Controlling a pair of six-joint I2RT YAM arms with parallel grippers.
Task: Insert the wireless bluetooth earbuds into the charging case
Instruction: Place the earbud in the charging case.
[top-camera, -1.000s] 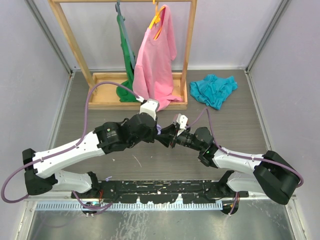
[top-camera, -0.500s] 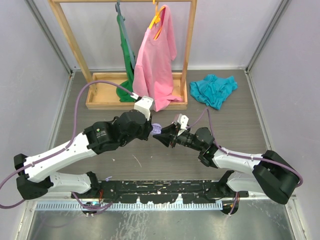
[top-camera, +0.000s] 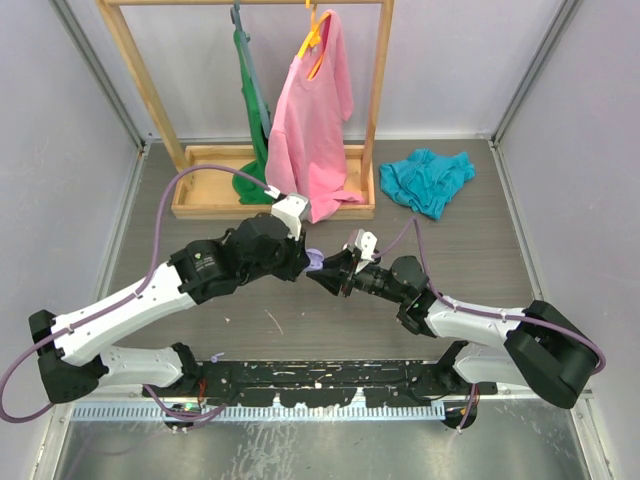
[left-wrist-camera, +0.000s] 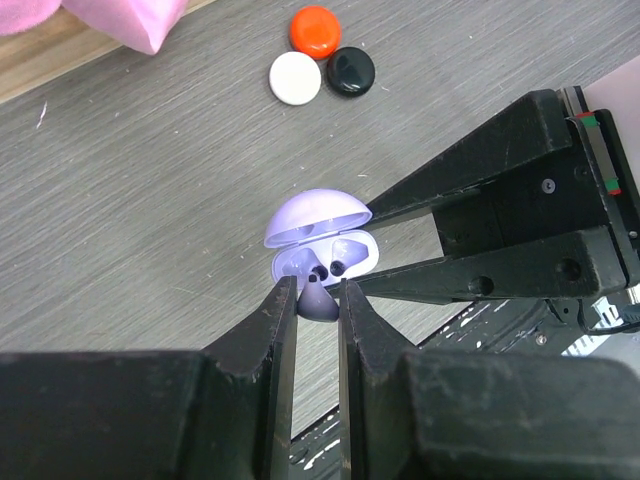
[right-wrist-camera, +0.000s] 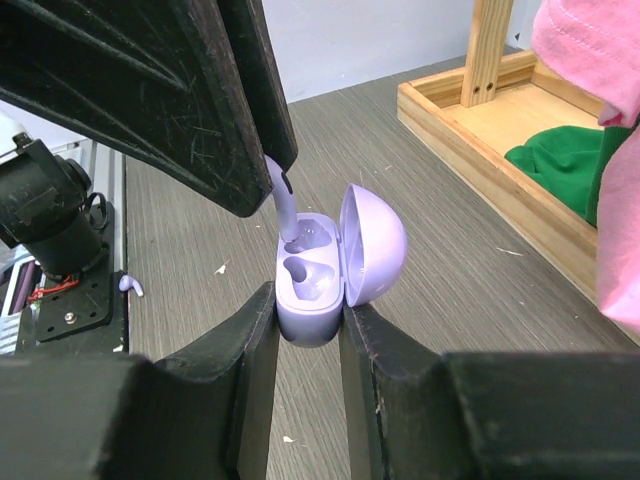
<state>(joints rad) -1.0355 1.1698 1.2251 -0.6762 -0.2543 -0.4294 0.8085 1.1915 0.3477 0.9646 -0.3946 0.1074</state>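
My right gripper (right-wrist-camera: 307, 300) is shut on the lilac charging case (right-wrist-camera: 310, 275), pinching its base from both sides; its domed lid (right-wrist-camera: 375, 245) stands open. A lilac earbud (left-wrist-camera: 318, 300) is clamped between the tips of my left gripper (left-wrist-camera: 318, 292), just above the case (left-wrist-camera: 322, 262). From the right wrist, the earbud's stem (right-wrist-camera: 286, 208) points down into the far slot; the near slot shows bare. From above, the two grippers meet at mid-table around the case (top-camera: 314, 261).
Red (left-wrist-camera: 315, 30), white (left-wrist-camera: 297, 77) and black (left-wrist-camera: 350, 70) round pieces lie together on the table beyond the case. A tiny lilac curved piece (right-wrist-camera: 130, 284) lies near the black rail. A wooden rack (top-camera: 270, 195) with hanging clothes and a teal cloth (top-camera: 425, 180) stand farther back.
My left arm pulled back to the left, away from the right gripper, then came in a little toward the case again. The right arm has barely moved.
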